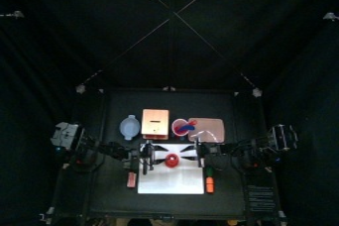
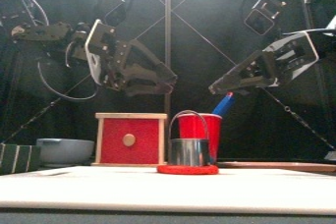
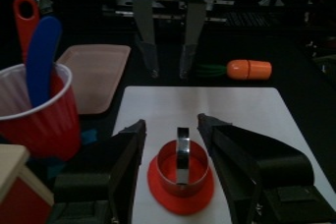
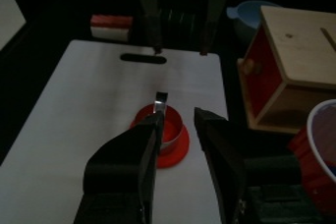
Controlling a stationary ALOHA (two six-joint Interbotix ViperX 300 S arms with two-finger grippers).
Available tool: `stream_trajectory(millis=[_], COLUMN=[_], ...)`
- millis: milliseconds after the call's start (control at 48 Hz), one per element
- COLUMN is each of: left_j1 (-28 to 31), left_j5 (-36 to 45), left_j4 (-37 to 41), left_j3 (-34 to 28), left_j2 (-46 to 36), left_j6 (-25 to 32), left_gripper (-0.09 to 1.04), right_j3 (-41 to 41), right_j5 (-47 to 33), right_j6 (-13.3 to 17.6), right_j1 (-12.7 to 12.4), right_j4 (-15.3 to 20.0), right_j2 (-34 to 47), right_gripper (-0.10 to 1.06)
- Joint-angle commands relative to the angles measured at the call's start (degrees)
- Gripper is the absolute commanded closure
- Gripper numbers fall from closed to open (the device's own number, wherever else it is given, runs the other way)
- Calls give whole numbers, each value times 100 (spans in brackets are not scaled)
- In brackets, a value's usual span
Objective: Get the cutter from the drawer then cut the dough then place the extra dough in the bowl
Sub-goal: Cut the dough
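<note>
Now | cutter (image 3: pixel 184 161) on dough (image 3: pixel 168 196), well inside board (image 3: pixel 243 120) edges | left jaws wide, right jaws parted

Shiny metal cutter (image 2: pixel 190 151); matt red dough (image 2: pixel 188 169); pale wood box (image 4: pixel 296 66); glossy plastic cup (image 2: pixel 203 127); smooth white board (image 3: pixel 243 120).

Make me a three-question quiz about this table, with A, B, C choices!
1. What colour is the cup? A red, B green, C white.
2. Where is the cutter? A in the cup, B on the dough, C on the floor.
3. The left gripper is: A open, B shut on the cutter, C shut on the dough.

Answers: A, the front view shows it red. B, the cutter stands upright on the flat red disc. A, its jaws stand apart and grip nothing.
</note>
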Motion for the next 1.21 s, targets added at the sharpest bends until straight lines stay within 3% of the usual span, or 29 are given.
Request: stream_trajectory(millis=[21,250,500,938,1208], left_j1=[-53,-79,-62,-44,-44], left_j5=[-114,-114,-114,-114,-88], left_j4=[-53,-70,-70,-70,-62], left_j3=[-220,-334,-272,-220,-220], left_j2=[281,809,773,729,712], left_j6=[-88,-167,-132,-123,-123], left_gripper=[10,10,11,11,11], right_j3=[-70,-378,-694,-343,-352], right_j5=[-387,-650,-782,-782,-773], right_j6=[9,26,35,35,88], right_j1=[-26,18,44,88,264], right_j4=[53,62,123,281,360], right_j2=[281,1072,1503,1213,1134], right_gripper=[25,25,25,25,25])
